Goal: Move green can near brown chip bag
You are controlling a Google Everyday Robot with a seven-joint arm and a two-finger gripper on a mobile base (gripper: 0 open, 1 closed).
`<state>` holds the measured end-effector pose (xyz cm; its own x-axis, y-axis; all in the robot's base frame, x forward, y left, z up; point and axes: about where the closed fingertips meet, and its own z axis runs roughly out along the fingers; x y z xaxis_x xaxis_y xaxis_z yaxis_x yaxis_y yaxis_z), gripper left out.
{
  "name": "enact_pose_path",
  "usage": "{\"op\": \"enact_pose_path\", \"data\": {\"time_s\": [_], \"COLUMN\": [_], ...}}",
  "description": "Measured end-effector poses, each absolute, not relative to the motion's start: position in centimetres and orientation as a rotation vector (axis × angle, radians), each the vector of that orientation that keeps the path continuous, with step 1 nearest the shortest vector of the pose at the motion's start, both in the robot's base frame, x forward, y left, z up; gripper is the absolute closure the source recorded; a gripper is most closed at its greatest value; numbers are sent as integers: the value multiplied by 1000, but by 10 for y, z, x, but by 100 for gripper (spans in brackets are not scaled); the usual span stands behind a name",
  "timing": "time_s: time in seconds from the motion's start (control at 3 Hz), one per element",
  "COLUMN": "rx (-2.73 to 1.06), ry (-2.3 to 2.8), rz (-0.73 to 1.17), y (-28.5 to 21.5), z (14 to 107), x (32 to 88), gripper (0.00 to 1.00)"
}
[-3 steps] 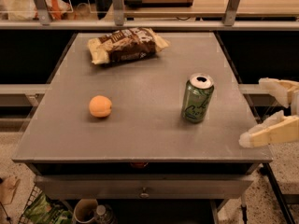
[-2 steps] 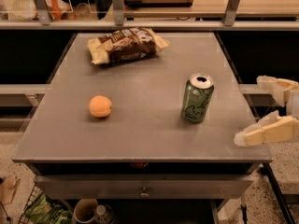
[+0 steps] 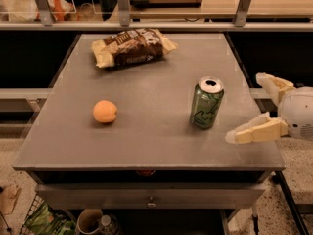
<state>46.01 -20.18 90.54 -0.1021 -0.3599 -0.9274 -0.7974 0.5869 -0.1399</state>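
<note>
The green can (image 3: 207, 103) stands upright on the grey table (image 3: 146, 146), right of centre. The brown chip bag (image 3: 132, 46) lies flat at the far side of the table, left of centre. My gripper (image 3: 247, 107) is at the table's right edge, right of the can and apart from it. Its two cream fingers (image 3: 254, 131) are spread wide and hold nothing.
A round orange fruit (image 3: 105, 111) sits on the left part of the table. A railing with metal posts (image 3: 122, 6) and a wooden surface run behind the table. A drawer front (image 3: 151, 196) is below the front edge, with clutter on the floor.
My gripper has moved a little to the left, toward the can. The can, bag and fruit have not moved.
</note>
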Motion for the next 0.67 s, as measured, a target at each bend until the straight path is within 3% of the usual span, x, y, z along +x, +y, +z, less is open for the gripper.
{"op": "enact_pose_path", "data": {"time_s": [0.67], "rx": [-895], "ry": [1629], "rz": [559], "y": [-168], "z": [883], "x": [491], "gripper": [0]}}
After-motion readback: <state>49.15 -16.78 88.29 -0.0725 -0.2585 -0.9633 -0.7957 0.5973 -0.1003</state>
